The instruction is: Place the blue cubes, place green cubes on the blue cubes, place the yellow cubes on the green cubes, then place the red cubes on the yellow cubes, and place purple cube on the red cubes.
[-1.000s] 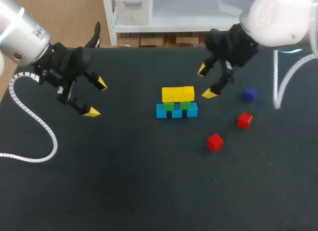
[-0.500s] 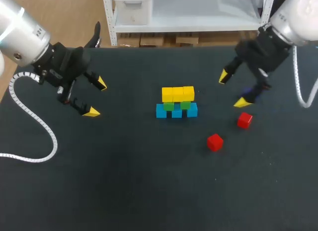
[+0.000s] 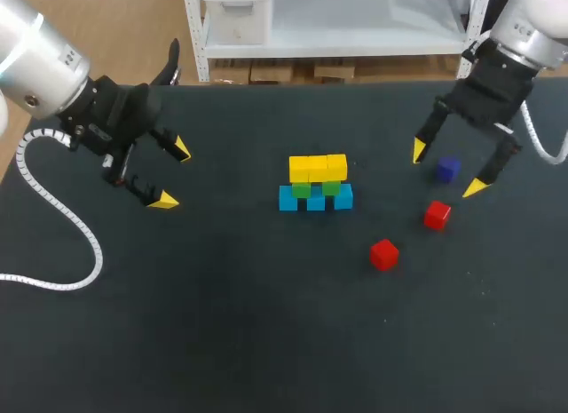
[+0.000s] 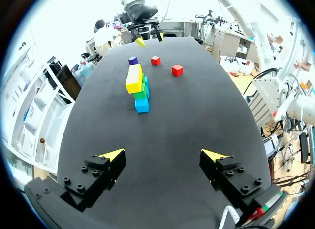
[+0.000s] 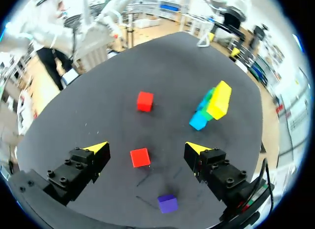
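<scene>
In the middle of the table stands a stack: a row of blue cubes (image 3: 315,200), green cubes (image 3: 316,188) on them, yellow cubes (image 3: 318,168) on top. Two red cubes lie loose to its right, one (image 3: 437,215) farther back, one (image 3: 383,254) nearer the front. The purple cube (image 3: 447,170) lies behind them. My right gripper (image 3: 448,170) hangs open over the purple cube; in its wrist view the near red cube (image 5: 140,157) sits between its tips (image 5: 145,148) and the purple cube (image 5: 168,203) under it. My left gripper (image 3: 171,174) is open, at the far left, holding nothing.
The black table (image 3: 231,324) runs wide in front of the stack. From the left wrist view the stack (image 4: 138,86) and red cubes (image 4: 177,70) lie far ahead of the left gripper (image 4: 162,154).
My right gripper has swung away from the stack to the right and now hangs over the purple cube. The left arm has not moved.
</scene>
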`<state>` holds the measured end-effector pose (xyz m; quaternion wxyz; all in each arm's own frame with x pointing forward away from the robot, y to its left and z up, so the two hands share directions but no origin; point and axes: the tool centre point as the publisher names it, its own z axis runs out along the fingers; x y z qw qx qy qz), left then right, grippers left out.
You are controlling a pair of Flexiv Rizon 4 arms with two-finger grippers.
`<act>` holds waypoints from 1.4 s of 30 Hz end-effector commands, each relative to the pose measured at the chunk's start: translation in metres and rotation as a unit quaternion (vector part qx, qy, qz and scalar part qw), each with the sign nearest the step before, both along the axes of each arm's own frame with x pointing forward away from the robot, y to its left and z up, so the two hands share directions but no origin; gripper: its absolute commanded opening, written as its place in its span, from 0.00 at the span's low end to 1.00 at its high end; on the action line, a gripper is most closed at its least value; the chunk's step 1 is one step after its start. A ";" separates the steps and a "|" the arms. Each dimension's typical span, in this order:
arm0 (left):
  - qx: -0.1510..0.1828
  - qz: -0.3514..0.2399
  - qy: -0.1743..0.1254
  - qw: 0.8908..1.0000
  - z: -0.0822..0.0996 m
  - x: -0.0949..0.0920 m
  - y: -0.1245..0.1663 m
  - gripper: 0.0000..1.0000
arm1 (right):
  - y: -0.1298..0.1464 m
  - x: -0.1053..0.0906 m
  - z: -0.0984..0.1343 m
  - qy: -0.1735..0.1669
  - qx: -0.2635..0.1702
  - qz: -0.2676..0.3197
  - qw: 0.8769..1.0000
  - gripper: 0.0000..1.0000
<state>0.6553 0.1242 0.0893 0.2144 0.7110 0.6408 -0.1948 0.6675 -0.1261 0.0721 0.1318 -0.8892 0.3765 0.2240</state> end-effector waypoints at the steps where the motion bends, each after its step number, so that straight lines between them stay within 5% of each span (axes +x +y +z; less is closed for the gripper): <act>1: -0.001 -0.002 0.000 1.000 -0.001 0.001 0.001 1.00 | -0.003 0.009 -0.010 0.026 -0.009 0.041 0.999 1.00; 16: -0.001 -0.002 0.000 1.000 -0.001 0.001 0.001 1.00 | -0.011 0.007 -0.056 0.011 -0.009 0.102 0.995 1.00; 28: -0.001 -0.002 0.000 1.000 -0.001 0.001 0.001 1.00 | -0.007 0.004 -0.072 0.016 -0.008 0.113 0.993 1.00; 37: -0.001 -0.002 0.000 1.000 -0.001 0.001 0.001 1.00 | -0.008 0.002 -0.077 0.035 -0.027 0.115 0.992 0.76; 39: -0.001 -0.002 0.000 1.000 -0.001 0.001 0.001 1.00 | -0.008 0.002 -0.078 0.038 -0.029 0.114 0.992 0.51; 42: -0.001 -0.002 0.000 1.000 -0.001 0.001 0.001 1.00 | -0.008 0.002 -0.079 0.039 -0.037 0.112 0.992 0.37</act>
